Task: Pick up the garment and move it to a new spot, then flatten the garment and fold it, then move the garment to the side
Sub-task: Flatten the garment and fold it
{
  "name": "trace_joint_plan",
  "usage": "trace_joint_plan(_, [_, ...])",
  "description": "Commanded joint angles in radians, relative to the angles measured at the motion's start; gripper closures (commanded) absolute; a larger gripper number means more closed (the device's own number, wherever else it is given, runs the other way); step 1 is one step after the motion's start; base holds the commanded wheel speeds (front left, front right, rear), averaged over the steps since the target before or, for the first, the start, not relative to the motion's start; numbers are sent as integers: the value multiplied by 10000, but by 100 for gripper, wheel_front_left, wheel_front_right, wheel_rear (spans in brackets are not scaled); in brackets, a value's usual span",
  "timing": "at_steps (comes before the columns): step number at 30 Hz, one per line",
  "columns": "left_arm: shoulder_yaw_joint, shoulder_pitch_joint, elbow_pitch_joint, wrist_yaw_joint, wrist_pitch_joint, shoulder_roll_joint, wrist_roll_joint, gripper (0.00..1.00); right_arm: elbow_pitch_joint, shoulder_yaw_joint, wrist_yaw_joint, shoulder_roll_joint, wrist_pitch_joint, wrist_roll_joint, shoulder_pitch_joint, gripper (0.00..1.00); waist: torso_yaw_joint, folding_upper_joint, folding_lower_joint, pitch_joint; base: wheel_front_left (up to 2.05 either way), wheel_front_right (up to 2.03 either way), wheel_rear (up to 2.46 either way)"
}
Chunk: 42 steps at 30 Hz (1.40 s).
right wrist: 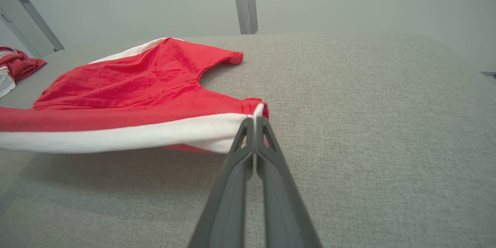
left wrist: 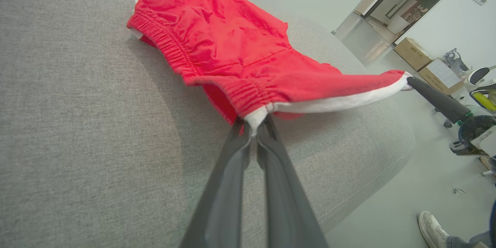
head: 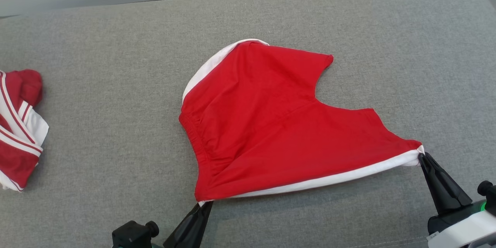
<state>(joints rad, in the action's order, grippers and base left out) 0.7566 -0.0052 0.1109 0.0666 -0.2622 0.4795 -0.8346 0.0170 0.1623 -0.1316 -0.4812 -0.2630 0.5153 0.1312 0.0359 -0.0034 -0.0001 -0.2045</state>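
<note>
The garment [head: 271, 124] is a pair of red shorts with a white side stripe, spread over the grey cushioned surface [head: 116, 66], its near edge lifted and stretched taut. My left gripper [head: 205, 204] is shut on the waistband corner at the near left, seen close up as the left gripper [left wrist: 254, 124] pinching red and white cloth. My right gripper [head: 421, 155] is shut on the leg hem corner at the near right, and the right gripper [right wrist: 255, 118] grips the white stripe end. The garment [left wrist: 232, 46] sags to the surface farther back, as does the garment [right wrist: 135, 81].
A second red and white striped garment [head: 17, 131] lies bunched at the left edge of the surface. The surface's rounded near edge [left wrist: 387, 162] drops to the floor, where cardboard boxes [left wrist: 426, 66] stand and a person's shoe [left wrist: 430, 228] shows.
</note>
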Motion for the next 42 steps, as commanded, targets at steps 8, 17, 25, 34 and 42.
trace_joint_plan(8, [-65,11,-71,59,8,114,-11,100,-82,59,17,97,-43,-73,-178,100,92,34,1,-178,0,0,0])
trace_joint_plan(17, [-89,-79,-132,31,8,146,-55,100,-188,124,17,147,-43,-51,-274,100,175,34,1,-176,0,0,0])
trace_joint_plan(25, [-70,-10,-71,62,101,246,-157,100,-219,146,17,167,-43,-10,-298,100,222,34,1,-76,0,0,0])
trace_joint_plan(34, [72,423,420,226,347,504,-190,100,-99,161,17,91,-43,17,21,100,261,34,1,316,0,0,0])
trace_joint_plan(42, [174,900,1363,623,745,842,-299,100,268,6,17,-26,-40,39,364,100,218,34,1,639,0,0,0])
